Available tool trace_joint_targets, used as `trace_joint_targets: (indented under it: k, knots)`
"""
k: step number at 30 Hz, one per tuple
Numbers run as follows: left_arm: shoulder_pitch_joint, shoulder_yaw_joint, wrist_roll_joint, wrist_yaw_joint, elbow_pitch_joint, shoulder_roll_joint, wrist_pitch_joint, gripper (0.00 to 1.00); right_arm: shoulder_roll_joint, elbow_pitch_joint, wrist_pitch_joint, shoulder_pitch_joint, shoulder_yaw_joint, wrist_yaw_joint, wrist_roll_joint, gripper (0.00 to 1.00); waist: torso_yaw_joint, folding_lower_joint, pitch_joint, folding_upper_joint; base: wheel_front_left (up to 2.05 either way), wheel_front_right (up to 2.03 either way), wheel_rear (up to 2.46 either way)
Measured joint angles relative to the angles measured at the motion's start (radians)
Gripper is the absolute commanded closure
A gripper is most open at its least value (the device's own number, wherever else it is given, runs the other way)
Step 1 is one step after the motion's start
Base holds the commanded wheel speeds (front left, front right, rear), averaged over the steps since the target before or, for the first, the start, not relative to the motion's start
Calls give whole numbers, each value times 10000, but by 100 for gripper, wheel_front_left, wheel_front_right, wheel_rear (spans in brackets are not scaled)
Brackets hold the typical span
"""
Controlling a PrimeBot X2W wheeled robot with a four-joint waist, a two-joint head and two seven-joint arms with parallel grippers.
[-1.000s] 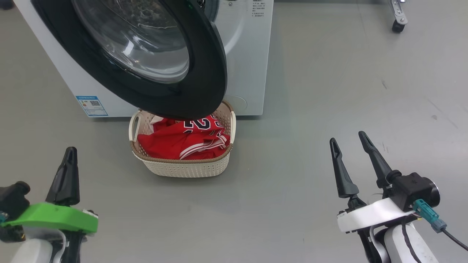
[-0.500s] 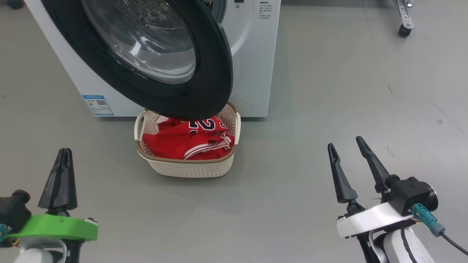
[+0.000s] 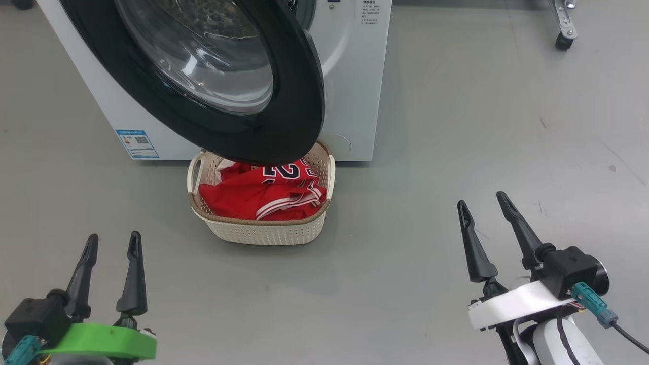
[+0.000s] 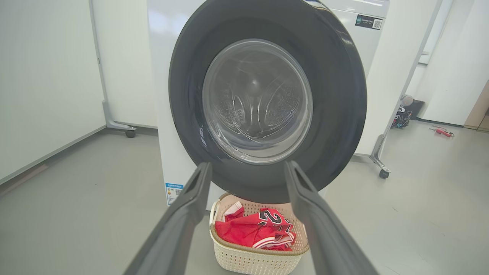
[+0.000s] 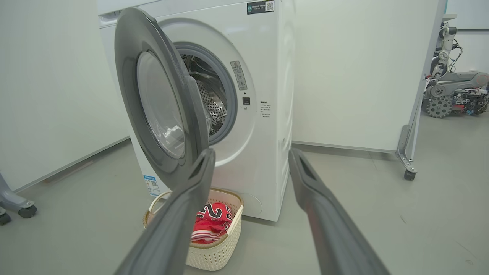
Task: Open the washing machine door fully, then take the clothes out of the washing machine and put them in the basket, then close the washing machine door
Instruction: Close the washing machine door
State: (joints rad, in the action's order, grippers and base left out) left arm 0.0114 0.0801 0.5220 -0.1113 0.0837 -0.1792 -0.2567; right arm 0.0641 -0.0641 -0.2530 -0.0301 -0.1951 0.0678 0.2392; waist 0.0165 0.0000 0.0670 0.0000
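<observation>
The washing machine door [image 3: 284, 126] stands half open, its rim overhanging the rear edge of the basket [image 3: 263, 233]. The clothes [image 3: 243, 195] lie heaped in it, and its long axis runs across the front of the washing machine [image 3: 350, 91]. The left pincer [image 3: 113, 236] and right pincer [image 3: 481, 198] are spread wide and empty, with bare floor [image 3: 456, 126] between them and the basket.

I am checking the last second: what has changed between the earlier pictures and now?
The left gripper opened: its jaws, shut before, now stand apart, holding nothing. The right gripper stays open and empty. The clothes still lie in the basket, below the open washing machine door.
</observation>
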Motion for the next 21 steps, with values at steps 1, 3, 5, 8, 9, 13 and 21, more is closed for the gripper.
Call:
trace_joint_targets:
  k: [1,3,5,8,9,13,21]
  knots:
    - [10,0,-52,-6,-17,25,0,0,-2,-23,-2,0,33,-13,2,0,-5,0,7,0,0,0,0]
    - [19,2,-157,-10,-69,46,0,0,-13,-92,-2,6,102,-88,8,0,-16,0,24,0,0,0,0]
    - [58,-6,-236,-12,-125,73,0,0,-21,-165,-2,35,150,-88,54,0,-27,0,40,0,0,0,0]
    - [132,-31,-324,-84,-174,134,0,0,-25,-176,-2,40,155,-90,54,0,-42,0,62,0,0,0,0]
    - [150,-35,-385,-84,-176,155,0,0,-31,-174,0,40,155,-90,54,0,-48,0,70,0,0,0,0]
    - [197,-33,-541,-86,-182,230,0,0,-42,-173,0,39,155,-90,54,0,-67,0,99,0,0,0,0]
    - [204,-38,-688,-88,-182,332,0,0,-81,-173,-2,37,245,-180,261,0,-89,0,139,0,0,0,0]
